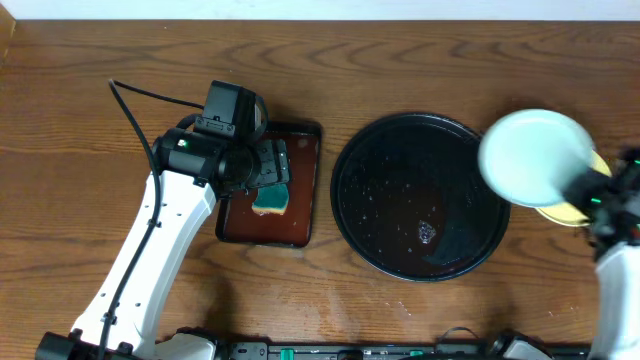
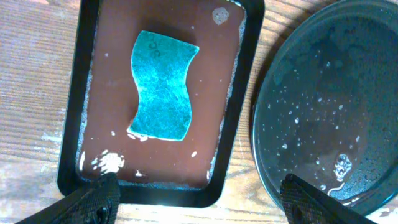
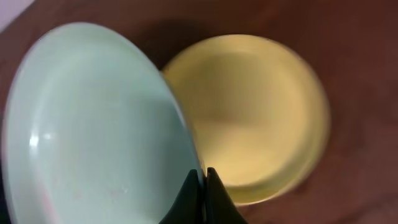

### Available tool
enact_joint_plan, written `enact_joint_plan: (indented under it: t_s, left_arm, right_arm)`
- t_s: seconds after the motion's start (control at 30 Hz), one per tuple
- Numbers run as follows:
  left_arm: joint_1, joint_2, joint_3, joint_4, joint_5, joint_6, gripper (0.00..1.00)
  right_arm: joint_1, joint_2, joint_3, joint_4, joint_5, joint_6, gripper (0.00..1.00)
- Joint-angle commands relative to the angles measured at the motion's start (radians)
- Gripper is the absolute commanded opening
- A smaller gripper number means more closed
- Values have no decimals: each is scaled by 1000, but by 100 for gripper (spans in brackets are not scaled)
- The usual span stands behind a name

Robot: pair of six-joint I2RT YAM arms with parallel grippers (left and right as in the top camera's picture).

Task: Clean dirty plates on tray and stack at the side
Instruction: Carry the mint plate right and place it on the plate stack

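One white plate (image 3: 93,124) sits clenched in my right gripper (image 3: 202,180), partly over the yellow plate (image 3: 249,118). My left gripper (image 2: 200,198) is released.

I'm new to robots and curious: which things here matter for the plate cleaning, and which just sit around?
In the job: round white plate; pale yellow round plate; large glossy black round tray; teal sponge.
Just around: reddish-brown rectangular tray; wooden table.
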Motion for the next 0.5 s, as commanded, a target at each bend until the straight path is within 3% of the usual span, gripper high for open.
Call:
enact_joint_plan:
  t_s: [0.0,0.27,0.3,0.33,0.37,0.47]
  left_arm:
    - [-1,-1,14,-3,6,-3,83]
    - [-1,-1,14,-3,6,-3,83]
    - [-1,-1,14,-3,6,-3,83]
    - [-1,-1,14,-3,6,-3,83]
    - [-1,-1,14,-3,6,-3,83]
    - [-1,-1,14,-3,6,-3,83]
  right_arm:
    - [-124,83,0,50,-85,98,1]
    - [-214,269,0,175,-71,143,1]
    - [-214,271,0,173,-72,142,6]
    - [-214,270,0,177,-87,142,27]
    - [-213,263,0,187,-134,135,35]
    - [-200,216,1,220,-325,125,38]
